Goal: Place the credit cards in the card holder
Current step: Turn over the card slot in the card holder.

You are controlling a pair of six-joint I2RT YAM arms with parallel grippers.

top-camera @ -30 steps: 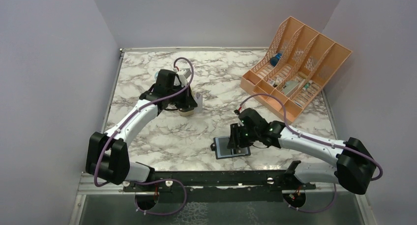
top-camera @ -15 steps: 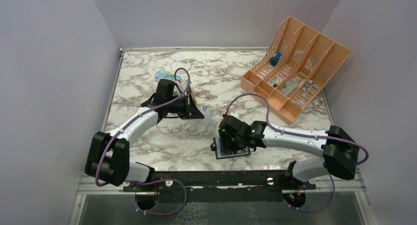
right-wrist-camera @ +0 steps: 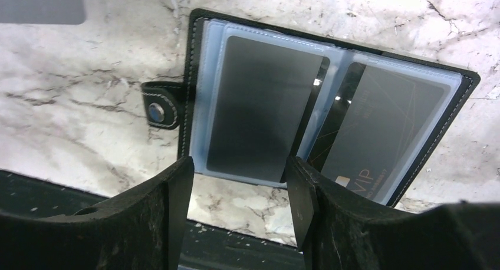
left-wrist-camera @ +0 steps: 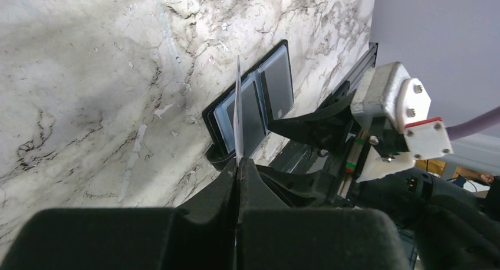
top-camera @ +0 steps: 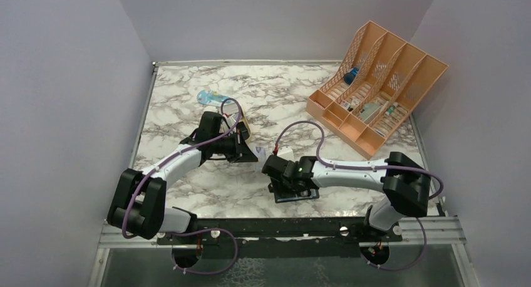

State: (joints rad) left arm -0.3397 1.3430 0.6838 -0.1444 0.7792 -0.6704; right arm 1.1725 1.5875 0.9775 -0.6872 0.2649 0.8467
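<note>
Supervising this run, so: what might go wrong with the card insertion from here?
The left gripper pinches the credit card by one edge, so it may pivot or slip. The right gripper is open over the card holder, not clamping it; a push may slide it. Both visible sleeves look occupied.

Plain lilac walls (top-camera: 62,80) box in a white marble-look table (top-camera: 188,89), with a peach desk organizer (top-camera: 369,39) sitting back right.
</note>
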